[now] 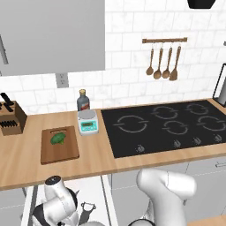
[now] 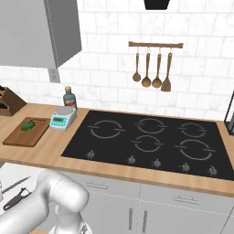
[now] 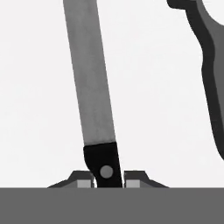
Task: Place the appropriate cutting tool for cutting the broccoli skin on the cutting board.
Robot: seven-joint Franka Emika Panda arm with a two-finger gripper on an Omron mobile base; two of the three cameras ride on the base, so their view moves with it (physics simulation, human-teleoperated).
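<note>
The cutting board (image 1: 60,145) lies on the countertop (image 1: 97,154), left of the cooktop (image 1: 167,126). The broccoli (image 1: 58,138) sits on the board. The scale (image 1: 88,122) stands between board and cooktop, the bottle (image 1: 83,100) behind it; the knife block (image 1: 10,115) stands left of the board.

I see the knife (image 3: 92,87) with a matt grey metal blade and a smooth black handle carrying a pale rivet. The cutting board (image 1: 59,145) looks like brown wood, darker than my light wooden countertop (image 1: 26,167). The hob (image 1: 167,126) is glossy black glass.
</note>
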